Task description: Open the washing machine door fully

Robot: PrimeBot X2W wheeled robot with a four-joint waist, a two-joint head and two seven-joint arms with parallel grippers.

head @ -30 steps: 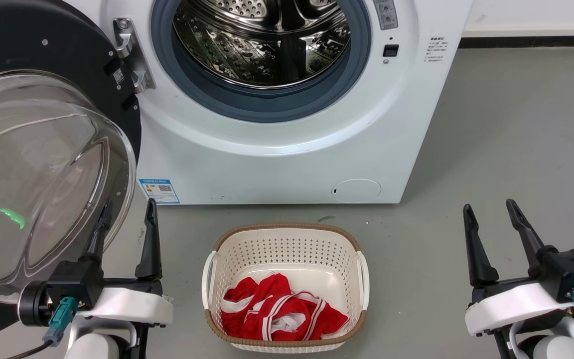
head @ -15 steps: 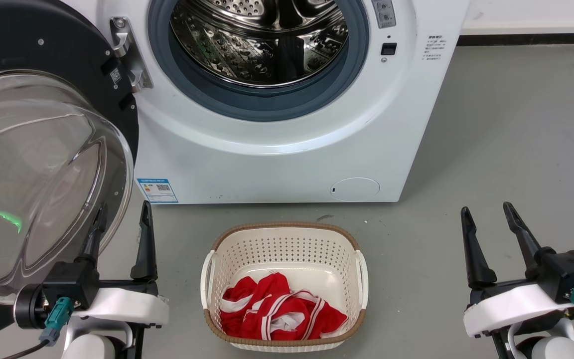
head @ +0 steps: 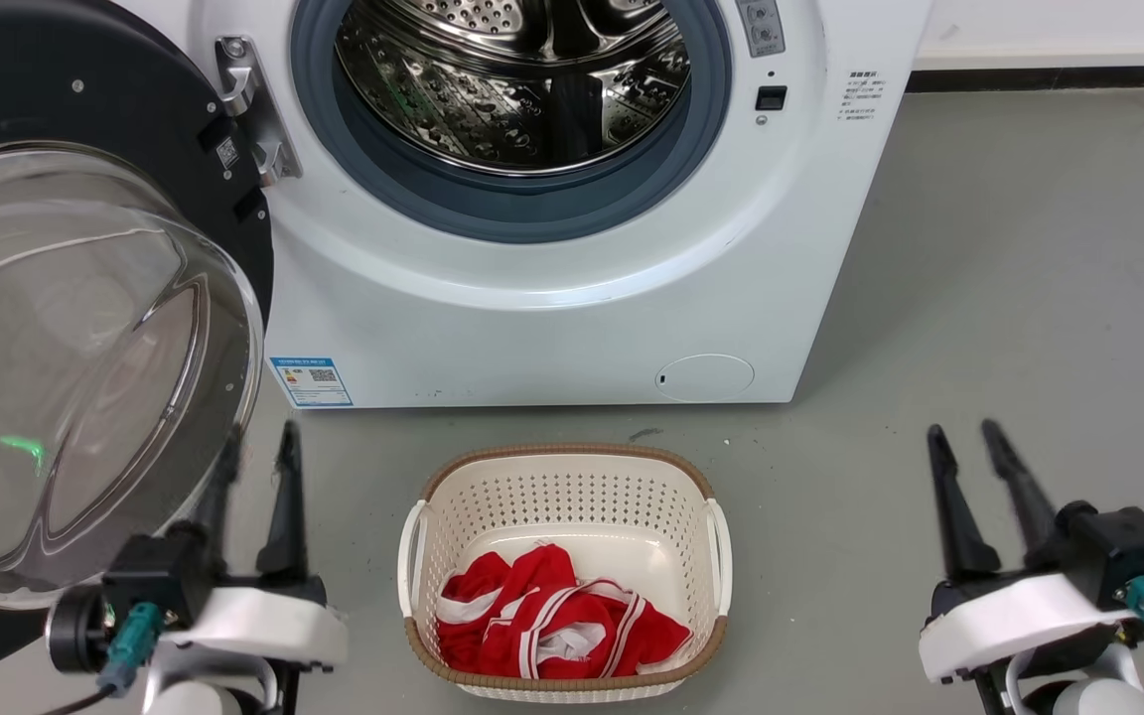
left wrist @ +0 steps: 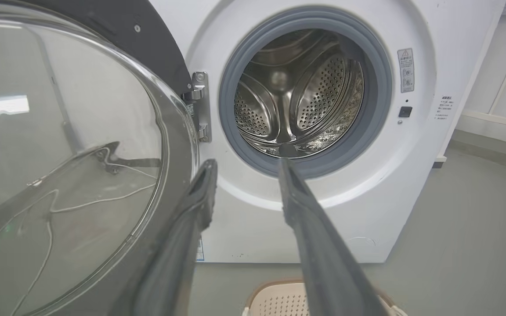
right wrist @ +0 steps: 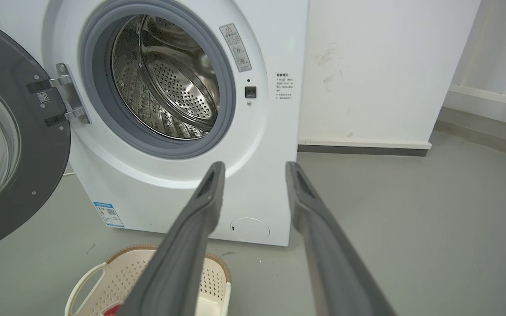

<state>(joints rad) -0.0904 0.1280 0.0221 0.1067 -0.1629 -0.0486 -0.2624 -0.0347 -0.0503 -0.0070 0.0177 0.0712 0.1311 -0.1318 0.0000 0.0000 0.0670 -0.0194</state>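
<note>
The white washing machine (head: 552, 318) stands ahead, its steel drum (head: 512, 79) exposed. The washing machine door (head: 85, 338), black with a bulging clear glass bowl, hangs swung out on its metal hinge (head: 249, 109) at the left. My left gripper (head: 256, 452) is open and holds nothing, just below and right of the bowl's lower edge. Over at the lower right, my right gripper (head: 964, 437) stands open above bare floor. The left wrist view has the door (left wrist: 81, 153) close on the left of my left gripper (left wrist: 246, 164). The right wrist view has the door (right wrist: 37, 175) far to the left of my right gripper (right wrist: 255, 169).
A cream perforated basket (head: 562, 452) with a red and white garment (head: 552, 621) sits on the grey floor in front of the machine, between my arms. A white wall and skirting (right wrist: 367, 145) run to the right of the machine. Open floor (head: 979, 278) lies to the right.
Both grippers have drawn back toward the bottom of the head view, and their fingers stand a little closer together. The door sits where it was.
</note>
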